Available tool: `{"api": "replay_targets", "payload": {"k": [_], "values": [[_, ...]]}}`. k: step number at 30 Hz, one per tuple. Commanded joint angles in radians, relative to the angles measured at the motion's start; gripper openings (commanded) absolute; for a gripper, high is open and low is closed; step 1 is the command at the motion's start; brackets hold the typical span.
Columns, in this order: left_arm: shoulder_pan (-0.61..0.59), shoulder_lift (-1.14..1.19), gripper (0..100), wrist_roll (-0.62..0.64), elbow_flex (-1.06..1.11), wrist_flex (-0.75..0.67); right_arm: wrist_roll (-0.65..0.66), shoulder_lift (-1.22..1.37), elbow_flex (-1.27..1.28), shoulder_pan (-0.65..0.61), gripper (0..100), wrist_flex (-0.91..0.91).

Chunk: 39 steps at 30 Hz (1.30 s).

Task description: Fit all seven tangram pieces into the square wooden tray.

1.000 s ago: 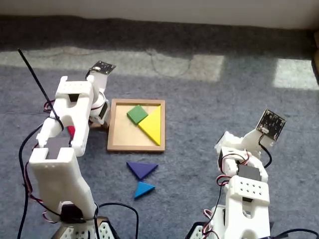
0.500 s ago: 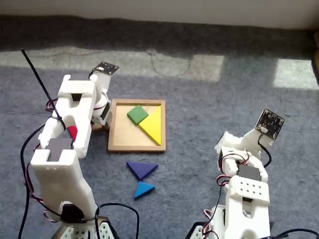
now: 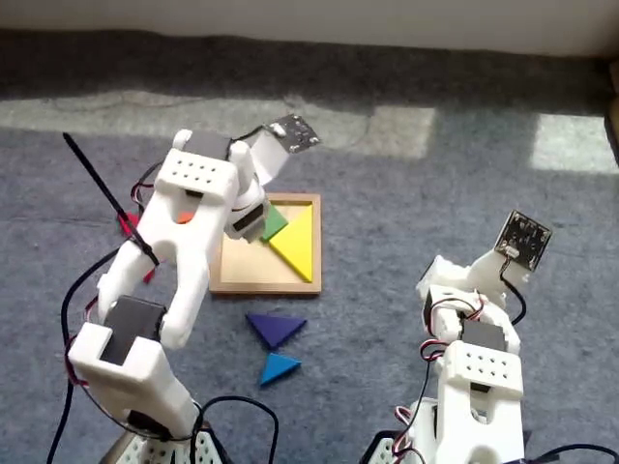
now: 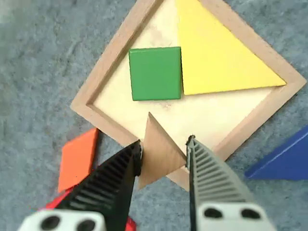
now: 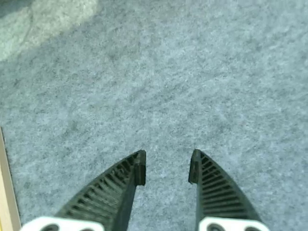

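Tray [image 3: 261, 286] lies in the high view with green square [image 3: 276, 224] and yellow triangle [image 3: 298, 244] inside; a blue triangle [image 3: 276, 329] is at its 6 o'clock. Left wrist view: left gripper [image 4: 164, 147] seems clamped on a tan triangle [image 4: 161, 161] above the tray rim, orange piece [image 4: 77, 159] just outside. Right wrist view: right gripper [image 5: 166, 167], jaws apart, is over carpet [image 5: 192, 72].

grey carpet [image 3: 406, 213] | sunlit patch [image 3: 571, 143] far side | pale wall strip [image 3: 387, 19] behind

Daylight patches cross the far carpet [image 3: 406, 130] — soft shadows elsewhere.
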Motion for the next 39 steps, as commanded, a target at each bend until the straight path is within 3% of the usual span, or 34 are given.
{"api": "replay_targets", "payload": {"k": [1,7,19,22,30,39], "values": [[0.028,-0.048,14,-0.121,-0.091,0.008,0.014,-0.015,-0.01,-0.007,15.9,-0.028],[0.068,-0.044,14,-0.336,-0.096,-0.028,0.015,-0.015,-0.01,-0.007,15.9,-0.028],[0.134,0.278,14,-0.351,-0.309,-0.091,0.014,-0.013,-0.002,-0.03,15.9,-0.096],[0.148,0.341,14,-0.419,-0.355,-0.091,0.014,-0.013,-0.002,-0.036,15.9,-0.099],[0.147,0.4,28,-0.425,-0.481,-0.009,0.015,-0.013,-0.002,-0.038,15.9,-0.101],[0.093,0.403,25,-0.425,-0.59,0.071,0.015,-0.013,-0.004,-0.038,15.9,-0.101]]}}
